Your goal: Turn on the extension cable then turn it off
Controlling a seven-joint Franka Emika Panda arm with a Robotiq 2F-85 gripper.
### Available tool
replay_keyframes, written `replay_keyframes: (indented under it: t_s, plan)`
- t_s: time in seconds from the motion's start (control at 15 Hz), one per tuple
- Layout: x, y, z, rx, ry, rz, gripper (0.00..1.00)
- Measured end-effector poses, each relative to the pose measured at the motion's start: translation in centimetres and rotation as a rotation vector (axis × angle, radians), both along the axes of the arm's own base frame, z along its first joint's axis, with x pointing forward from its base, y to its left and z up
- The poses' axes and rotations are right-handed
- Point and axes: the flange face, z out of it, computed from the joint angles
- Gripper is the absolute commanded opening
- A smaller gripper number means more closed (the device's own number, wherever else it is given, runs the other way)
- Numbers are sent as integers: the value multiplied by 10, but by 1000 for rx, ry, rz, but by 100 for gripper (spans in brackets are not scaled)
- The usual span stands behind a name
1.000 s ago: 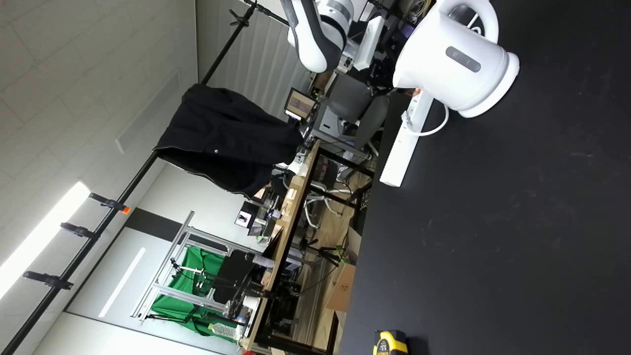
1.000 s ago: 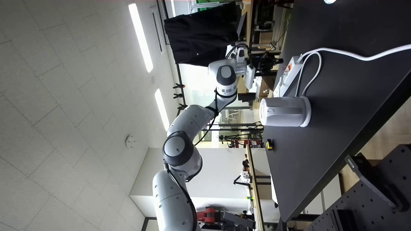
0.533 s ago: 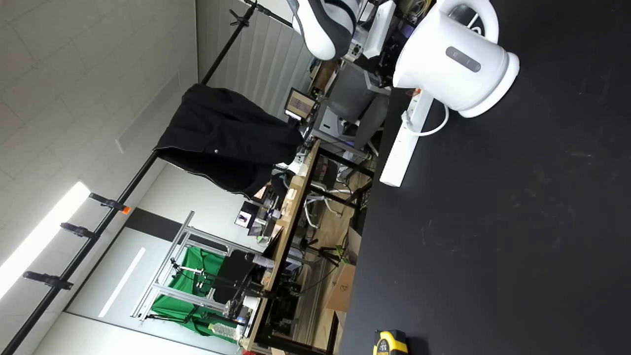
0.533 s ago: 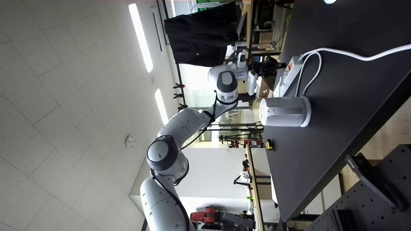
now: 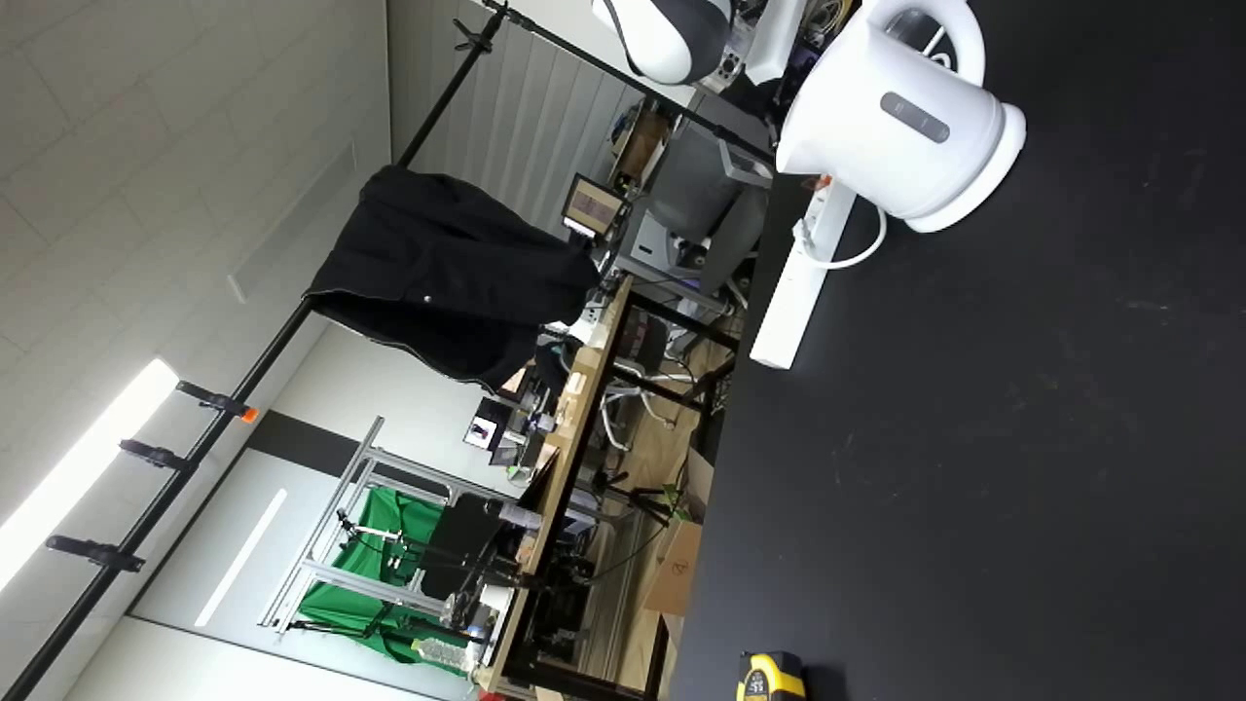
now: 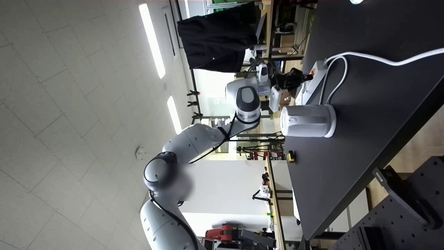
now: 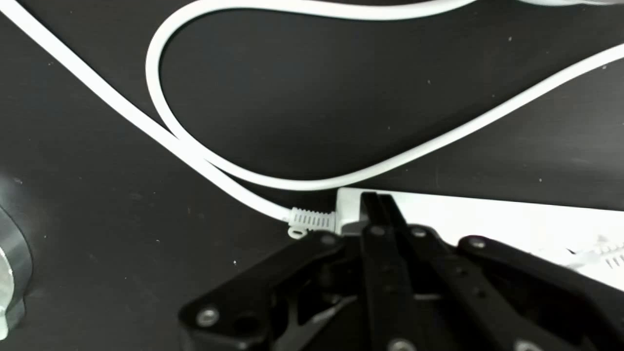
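Long white plastic power strip (image 7: pixel 526 224): lay on flat black tabletop (image 7: pixel 312 97), at rt., wrist view.
Black jointed gripper (image 7: pixel 378 195): was narrow, tips tog., over strip's L end, same view; contact unconf.
Rounded white kettle (image 5: pixel 891 122): stood upright, nr. side of strip, in an exterior view.

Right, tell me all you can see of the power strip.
The power strip is a long, narrow, plastic-looking white bar lying flat on the dark table. A white cord leaves one end through a ribbed collar; near that end is an orange patch, likely the switch, its setting unreadable. A white plug sits partway along. The closed gripper is close to the corded end, contact unclear.
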Motion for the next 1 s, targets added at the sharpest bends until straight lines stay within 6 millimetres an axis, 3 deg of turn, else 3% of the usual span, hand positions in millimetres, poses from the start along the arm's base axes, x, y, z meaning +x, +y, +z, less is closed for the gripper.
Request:
replay_keyframes:
  t_s: [0.27,1.0]
  plan:
    - [-7,3,-2,-12,-41,2,0]
    - [2,6,6,-14,-54,7,1]
